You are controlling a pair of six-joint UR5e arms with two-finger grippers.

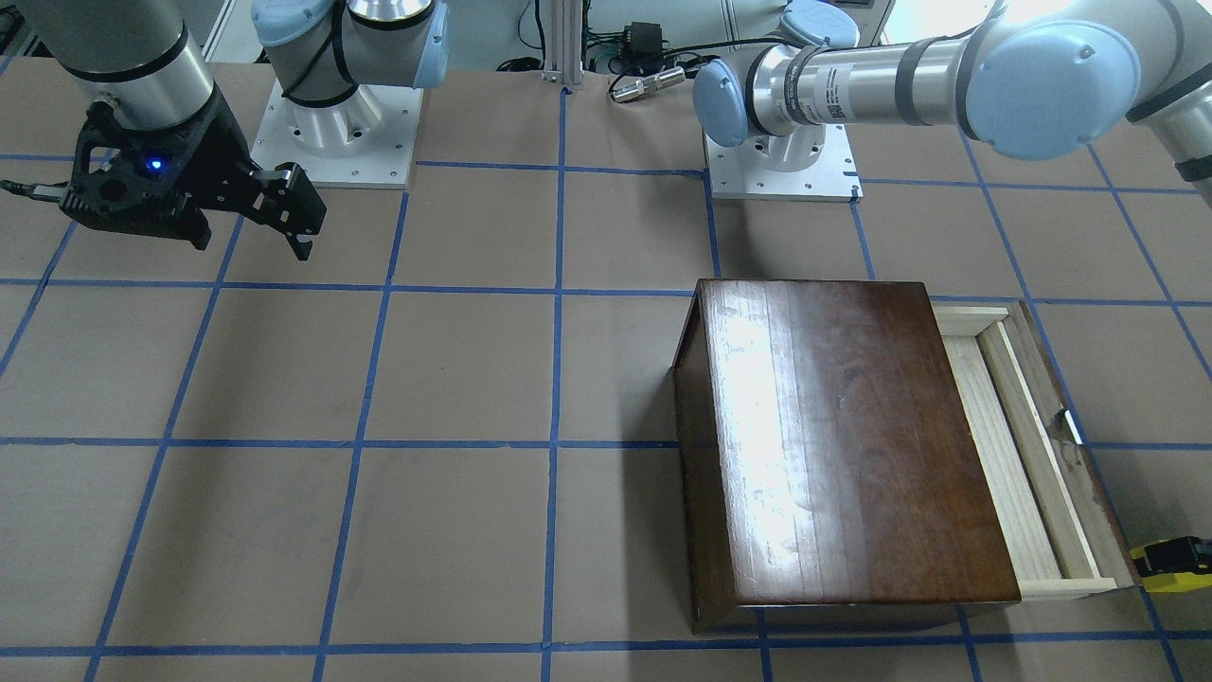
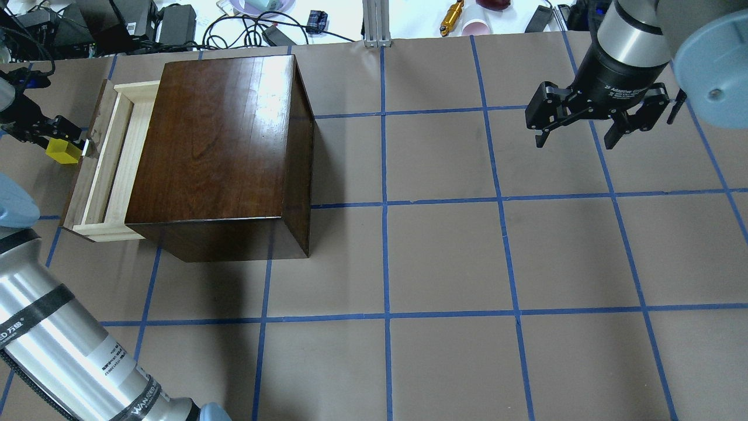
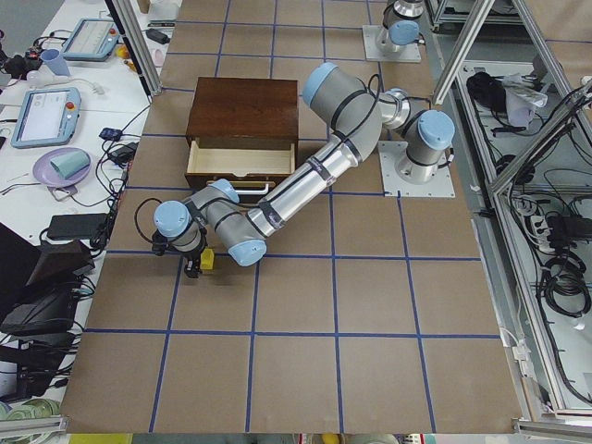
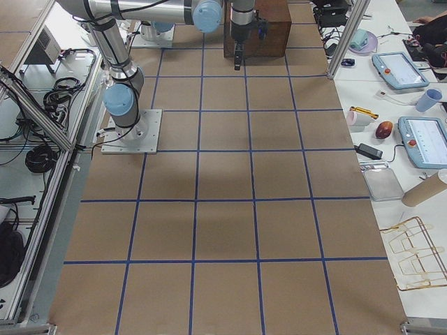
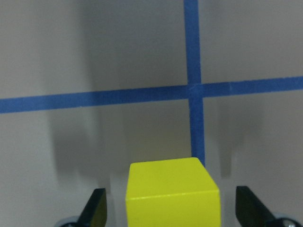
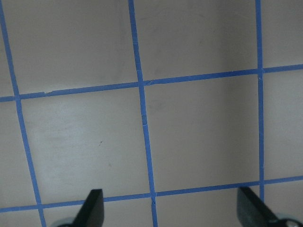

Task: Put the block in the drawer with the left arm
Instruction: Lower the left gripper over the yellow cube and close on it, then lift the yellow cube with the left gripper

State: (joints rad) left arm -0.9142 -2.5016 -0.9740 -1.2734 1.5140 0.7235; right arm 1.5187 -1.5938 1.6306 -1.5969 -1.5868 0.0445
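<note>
– Over at the robot's left end of the bench (image 2: 444, 251), what's there?

– Small yellow block (image 2: 63, 151). It sits outside the drawer (image 2: 108, 169), just beside the dark front panel, on the side away from the box (image 2: 216, 134).

– Drawer open?

– Partway. Pale wood tray is pulled out of the glossy brown box, toward the block.

– And the left fingers (image 5: 97, 210)?

– Spread wide, one on each side of the block, w/ a clear gap both sides. They straddle it, no grip. Wrist cam looks down on the block's top face btw the two black tips, w/ a blue tape cross just beyond it.

– Other arm?

– Right fingers (image 6: 92, 210) are also wide apart, holding nothing. They hang above gridded bench at the opposite end, well apart from box and block.
</note>
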